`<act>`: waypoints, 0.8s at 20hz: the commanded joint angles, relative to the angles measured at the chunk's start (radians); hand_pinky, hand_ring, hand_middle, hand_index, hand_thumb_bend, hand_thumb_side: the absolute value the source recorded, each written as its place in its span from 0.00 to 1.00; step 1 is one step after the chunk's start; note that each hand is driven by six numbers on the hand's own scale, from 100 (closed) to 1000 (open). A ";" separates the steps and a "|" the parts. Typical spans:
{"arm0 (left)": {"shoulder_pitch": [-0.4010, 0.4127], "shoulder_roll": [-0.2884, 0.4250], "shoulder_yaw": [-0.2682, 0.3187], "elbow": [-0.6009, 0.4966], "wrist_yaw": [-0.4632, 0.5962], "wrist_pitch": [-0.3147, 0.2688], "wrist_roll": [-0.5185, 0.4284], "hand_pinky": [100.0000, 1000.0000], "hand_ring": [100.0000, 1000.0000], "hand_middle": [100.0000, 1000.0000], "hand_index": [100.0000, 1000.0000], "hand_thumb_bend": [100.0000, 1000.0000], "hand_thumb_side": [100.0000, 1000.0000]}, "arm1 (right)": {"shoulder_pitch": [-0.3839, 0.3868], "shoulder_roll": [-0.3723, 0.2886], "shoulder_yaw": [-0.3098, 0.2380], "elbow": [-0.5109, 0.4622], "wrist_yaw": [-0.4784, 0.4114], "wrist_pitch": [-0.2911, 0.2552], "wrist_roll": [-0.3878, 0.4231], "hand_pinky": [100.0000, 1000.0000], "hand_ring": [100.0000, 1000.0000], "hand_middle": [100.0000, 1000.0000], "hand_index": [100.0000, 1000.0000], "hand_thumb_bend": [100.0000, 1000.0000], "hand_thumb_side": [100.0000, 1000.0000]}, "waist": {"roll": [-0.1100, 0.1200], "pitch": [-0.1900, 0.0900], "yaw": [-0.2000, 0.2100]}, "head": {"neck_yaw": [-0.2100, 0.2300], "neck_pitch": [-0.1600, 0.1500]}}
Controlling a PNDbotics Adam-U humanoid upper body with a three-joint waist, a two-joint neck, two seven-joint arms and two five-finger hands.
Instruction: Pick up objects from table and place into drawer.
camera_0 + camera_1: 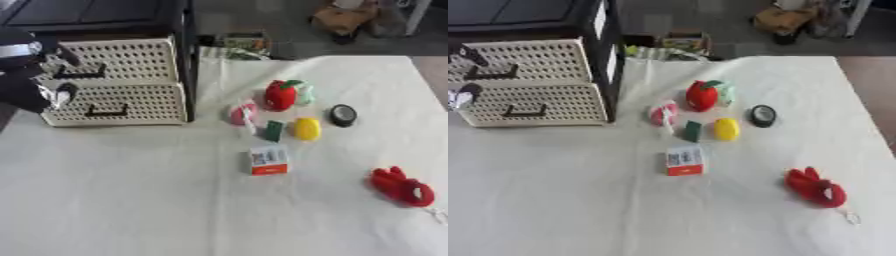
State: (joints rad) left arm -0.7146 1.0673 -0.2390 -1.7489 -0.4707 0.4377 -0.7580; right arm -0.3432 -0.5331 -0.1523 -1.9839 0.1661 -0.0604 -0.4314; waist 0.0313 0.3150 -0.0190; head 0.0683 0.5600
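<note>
Left hand [35, 85] at the drawer [114, 104] front — handle [107, 111] lying level, crosswise.

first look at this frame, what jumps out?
A cluster of small bright items mid-table: a red apple-like toy, a yellow piece in front of it and a small white-and-red box nearest the camera. A red toy lies alone near the right edge. Far left, the left hand is at the front of the cream perforated drawers.
</note>
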 commanded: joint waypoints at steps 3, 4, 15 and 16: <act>-0.032 0.009 -0.007 0.026 -0.030 0.028 0.011 0.00 0.00 0.00 0.90 0.01 0.34 | -0.012 -0.023 -0.004 -0.016 0.004 0.001 0.002 0.81 0.58 0.60 0.80 0.00 0.82 | -0.001 -0.013 -0.001 | 0.002 -0.016; -0.035 0.007 -0.009 0.032 -0.041 0.031 0.017 0.00 0.00 0.00 0.89 0.01 0.34 | -0.013 -0.023 -0.004 -0.016 0.004 0.001 0.003 0.81 0.58 0.59 0.80 0.00 0.82 | -0.001 -0.011 -0.002 | 0.002 -0.017; -0.051 -0.020 -0.023 0.081 -0.074 0.033 0.036 0.00 0.00 0.00 0.89 0.01 0.34 | -0.015 -0.021 -0.004 -0.016 0.008 -0.003 0.002 0.81 0.58 0.59 0.80 0.00 0.82 | -0.004 0.007 -0.010 | 0.006 -0.035; -0.053 -0.022 -0.024 0.086 -0.078 0.032 0.035 0.00 0.00 0.00 0.89 0.01 0.34 | -0.015 -0.021 -0.004 -0.016 0.008 -0.003 0.003 0.81 0.58 0.59 0.80 0.00 0.82 | -0.004 0.009 -0.010 | 0.007 -0.037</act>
State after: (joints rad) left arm -0.7495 1.0240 -0.2703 -1.6639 -0.5422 0.4628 -0.7142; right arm -0.3443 -0.5331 -0.1518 -1.9839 0.1665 -0.0611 -0.4305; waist 0.0282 0.3425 -0.0289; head 0.0707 0.5347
